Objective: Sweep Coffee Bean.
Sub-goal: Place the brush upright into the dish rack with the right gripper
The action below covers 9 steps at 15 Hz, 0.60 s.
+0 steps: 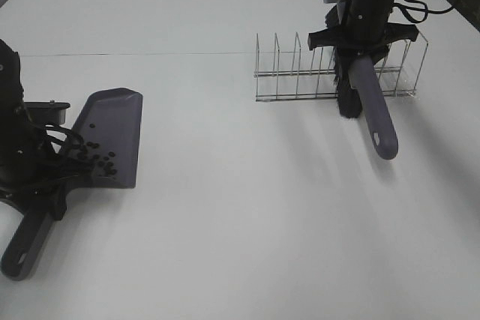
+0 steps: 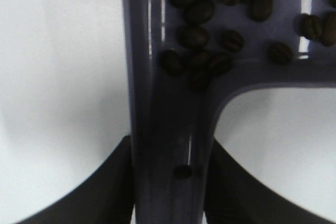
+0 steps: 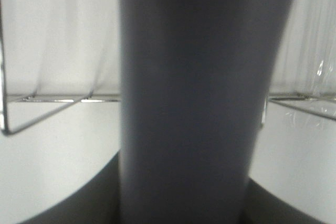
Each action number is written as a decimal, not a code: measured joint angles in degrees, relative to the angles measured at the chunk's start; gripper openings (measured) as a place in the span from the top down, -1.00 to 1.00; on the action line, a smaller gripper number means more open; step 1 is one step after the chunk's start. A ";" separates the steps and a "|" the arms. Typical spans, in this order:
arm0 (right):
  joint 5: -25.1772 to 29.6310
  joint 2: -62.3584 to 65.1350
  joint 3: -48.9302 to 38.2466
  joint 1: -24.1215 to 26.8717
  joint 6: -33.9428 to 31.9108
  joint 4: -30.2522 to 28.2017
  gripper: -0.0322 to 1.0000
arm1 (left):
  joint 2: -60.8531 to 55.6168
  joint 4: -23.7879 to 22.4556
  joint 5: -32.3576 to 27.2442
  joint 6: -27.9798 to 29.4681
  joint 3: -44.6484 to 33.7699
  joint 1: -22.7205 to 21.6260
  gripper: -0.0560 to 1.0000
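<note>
A grey-purple dustpan [image 1: 114,119] lies on the white table at the left, with the coffee beans [image 1: 98,159] clustered near its handle end. My left gripper [image 1: 43,185] is shut on the dustpan's handle. In the left wrist view the handle [image 2: 168,129] runs between my fingers [image 2: 105,195], with the left gripper [image 2: 170,187] closed around it and beans [image 2: 199,38] just beyond. My right gripper [image 1: 358,41] is shut on the brush [image 1: 375,114], whose black bristles [image 1: 346,99] sit at the wire rack. The brush handle [image 3: 189,77] fills the right wrist view, held in the right gripper [image 3: 184,203].
A wire rack [image 1: 300,73] with several upright dividers stands at the back right; its wires also show in the right wrist view [image 3: 52,100]. The brush handle sticks out from the rack toward the table's front. The white table [image 1: 240,207] spans the view.
</note>
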<state>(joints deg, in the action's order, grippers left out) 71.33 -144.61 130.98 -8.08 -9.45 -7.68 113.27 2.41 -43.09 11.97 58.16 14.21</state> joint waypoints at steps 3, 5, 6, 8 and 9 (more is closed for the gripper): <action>-0.63 0.63 1.32 -0.17 1.55 1.26 -0.17 | 0.00 0.00 -0.86 0.00 0.00 0.00 0.27; -0.97 1.60 1.49 -0.40 2.52 1.55 -0.55 | 0.00 0.00 -0.97 0.00 0.00 0.00 0.27; -0.97 1.60 1.49 -0.40 2.64 1.55 -0.56 | 0.00 0.00 -1.09 0.00 0.00 0.00 0.27; -0.97 1.60 1.49 -0.40 2.64 1.55 -0.57 | 0.00 0.00 -1.20 0.00 0.00 0.00 0.27; -0.97 1.60 1.49 -0.40 2.64 1.55 -0.57 | 0.00 0.00 -1.26 0.00 0.00 0.00 0.27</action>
<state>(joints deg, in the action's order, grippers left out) 70.36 -143.01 132.47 -8.48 -6.82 -6.13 113.27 2.41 -44.35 11.97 58.16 14.21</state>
